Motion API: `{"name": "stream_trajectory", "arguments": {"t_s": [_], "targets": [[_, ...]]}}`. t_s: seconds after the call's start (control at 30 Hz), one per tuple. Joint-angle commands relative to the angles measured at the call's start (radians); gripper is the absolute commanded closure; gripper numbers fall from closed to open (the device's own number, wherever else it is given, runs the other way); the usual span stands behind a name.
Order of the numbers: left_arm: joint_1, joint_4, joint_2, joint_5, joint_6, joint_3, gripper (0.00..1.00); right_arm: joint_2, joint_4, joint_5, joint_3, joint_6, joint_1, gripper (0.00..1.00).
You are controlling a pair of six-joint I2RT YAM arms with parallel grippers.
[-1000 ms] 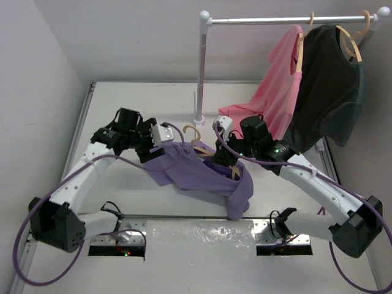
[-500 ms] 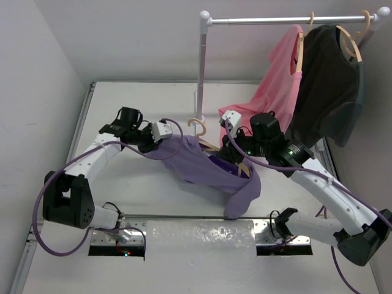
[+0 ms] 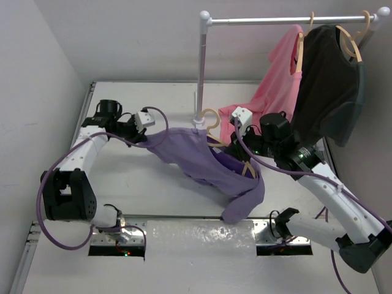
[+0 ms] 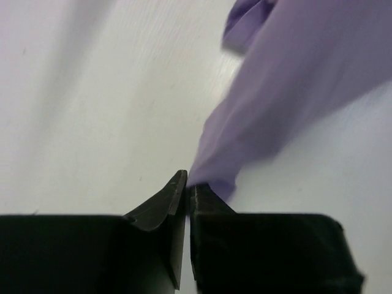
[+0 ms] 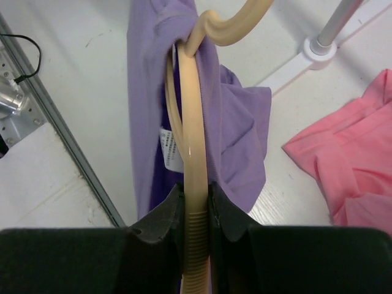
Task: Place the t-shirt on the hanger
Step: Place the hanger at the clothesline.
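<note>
Lavender t-shirt (image 3: pixel 208 162) stretched, draped over tan hanger (image 5: pixel 191 131)

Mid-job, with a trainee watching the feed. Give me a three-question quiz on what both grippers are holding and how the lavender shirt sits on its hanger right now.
1. True or false: the left gripper is shut on an edge of the light purple cloth t-shirt.
2. Multiple choice: the right gripper is clamped on A) the pink shirt, B) the pale tan wooden hanger, C) the white rack pole.
3. Short answer: in the right wrist view, which part of the hanger pokes out past the t-shirt's fabric?

Key: 1 true; 2 B; 3 its hook.
</note>
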Motion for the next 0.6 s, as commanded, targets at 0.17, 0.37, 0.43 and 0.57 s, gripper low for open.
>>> {"name": "stream_trajectory", "arguments": {"t_s": [0.17, 0.37, 0.43, 0.57], "targets": [[0.072, -0.078, 0.051, 0.002, 0.076, 0.070, 0.95, -0.057, 0.035, -0.056, 0.035, -0.001, -0.007, 1.00], [0.064, -0.019, -0.042, 0.058, 0.021, 0.162, 1.00, -0.034, 0.097, -0.077, 0.024, 0.010, -0.007, 1.00], [0.067, -0.029, -0.033, -0.015, 0.072, 0.159, 1.00, -0.037, 0.103, -0.071, 0.033, 0.000, -0.007, 1.00], [0.101, -0.161, 0.077, -0.066, 0.165, 0.159, 1.00, -0.049, 0.061, -0.044, 0.061, -0.035, -0.007, 1.00]]}}
